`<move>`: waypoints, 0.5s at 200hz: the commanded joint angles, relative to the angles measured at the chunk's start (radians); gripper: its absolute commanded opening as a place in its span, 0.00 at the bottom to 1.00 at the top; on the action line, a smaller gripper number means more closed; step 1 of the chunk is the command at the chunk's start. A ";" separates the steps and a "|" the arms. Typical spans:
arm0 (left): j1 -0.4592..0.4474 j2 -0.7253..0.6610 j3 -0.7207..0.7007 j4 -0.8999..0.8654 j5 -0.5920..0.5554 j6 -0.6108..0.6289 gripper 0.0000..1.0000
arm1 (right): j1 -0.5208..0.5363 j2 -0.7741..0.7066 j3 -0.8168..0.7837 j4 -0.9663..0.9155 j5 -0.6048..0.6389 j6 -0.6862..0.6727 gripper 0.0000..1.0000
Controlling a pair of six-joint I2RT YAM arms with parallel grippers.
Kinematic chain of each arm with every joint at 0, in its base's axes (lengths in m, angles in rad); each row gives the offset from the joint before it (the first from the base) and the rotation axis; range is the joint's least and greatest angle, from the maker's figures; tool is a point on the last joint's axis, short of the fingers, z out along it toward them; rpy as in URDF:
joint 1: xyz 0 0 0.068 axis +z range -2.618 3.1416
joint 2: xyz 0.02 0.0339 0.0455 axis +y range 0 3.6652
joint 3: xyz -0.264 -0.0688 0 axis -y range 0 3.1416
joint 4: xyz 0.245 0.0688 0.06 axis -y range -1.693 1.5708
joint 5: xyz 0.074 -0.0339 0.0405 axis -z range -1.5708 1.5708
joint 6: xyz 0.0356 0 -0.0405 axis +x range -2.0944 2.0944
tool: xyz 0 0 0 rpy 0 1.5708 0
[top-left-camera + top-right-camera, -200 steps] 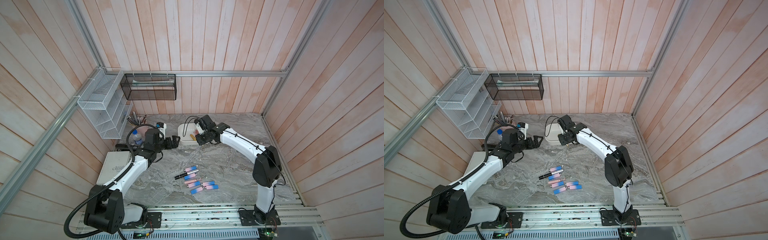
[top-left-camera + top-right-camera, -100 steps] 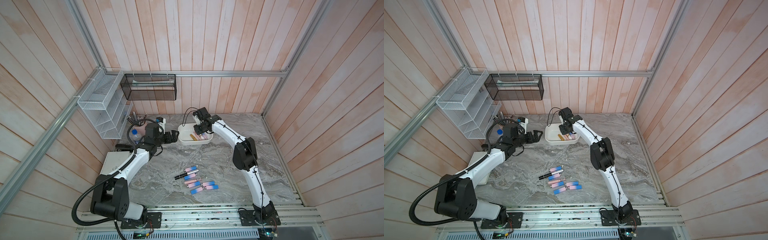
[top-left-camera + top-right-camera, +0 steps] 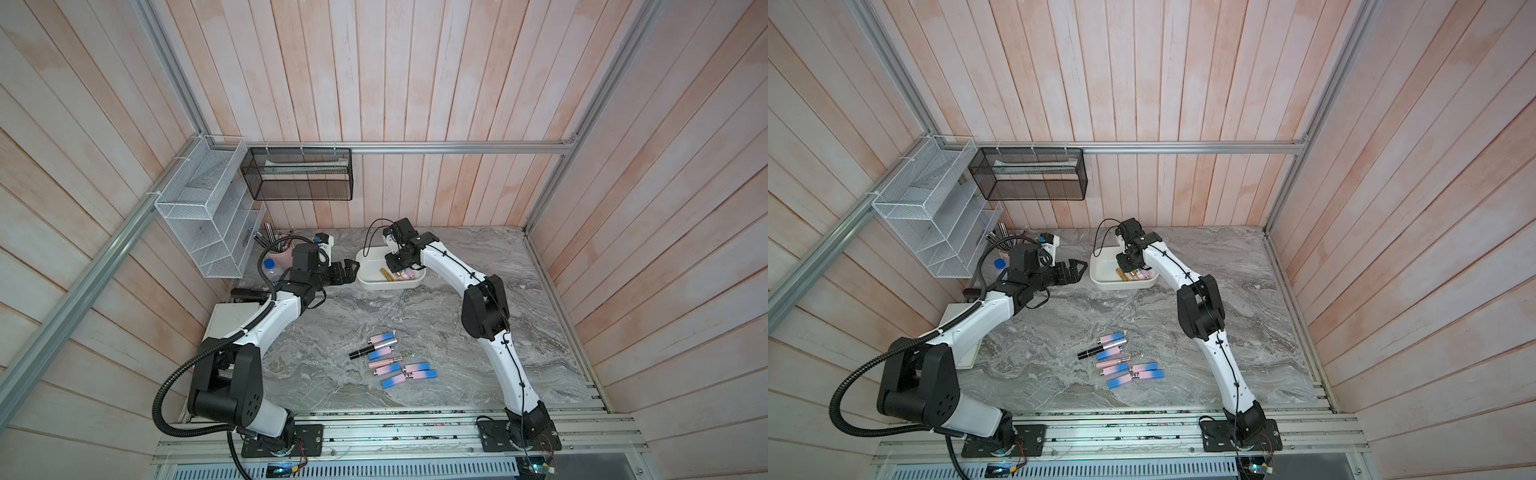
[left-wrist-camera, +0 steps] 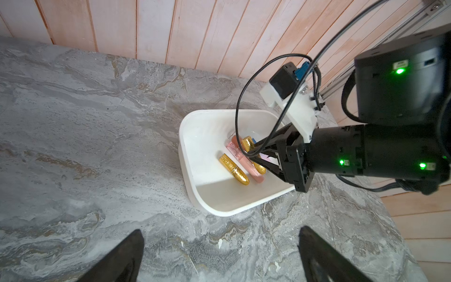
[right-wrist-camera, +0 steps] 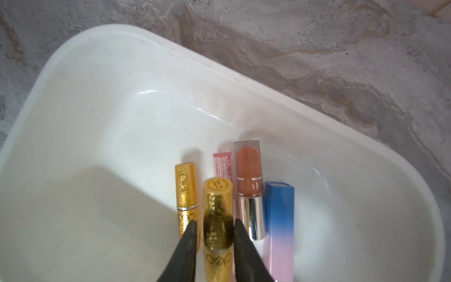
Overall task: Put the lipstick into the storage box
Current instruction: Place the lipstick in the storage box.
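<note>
Right wrist: tool [image 5: 216, 221] flanks lipstick [image 5: 217, 195], contact unclear.

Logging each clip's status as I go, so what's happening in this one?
The right gripper reaches into the storage box, its jaws on either side of a gold lipstick. It lies among four other lipsticks in the box. Whether the jaws grip it or have let go is unclear. The left gripper hangs open and empty over the table beside the box. A cluster of lipsticks lies on the table nearer the robot's base, not yet moved.
</note>
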 commanded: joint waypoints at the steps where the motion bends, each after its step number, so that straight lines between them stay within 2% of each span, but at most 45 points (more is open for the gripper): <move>1: 0.004 0.006 0.018 0.016 0.023 0.016 1.00 | -0.013 -0.024 0.028 -0.036 0.009 -0.002 0.32; 53: 0.004 -0.034 -0.035 0.034 0.059 0.004 1.00 | -0.015 -0.155 -0.033 -0.100 0.031 0.019 0.34; 78: -0.033 -0.062 -0.069 0.019 0.056 0.021 0.96 | -0.015 -0.301 -0.261 -0.046 0.033 0.043 0.34; 100: -0.112 -0.083 -0.108 -0.019 0.007 0.060 0.96 | -0.019 -0.447 -0.491 0.020 0.034 0.064 0.34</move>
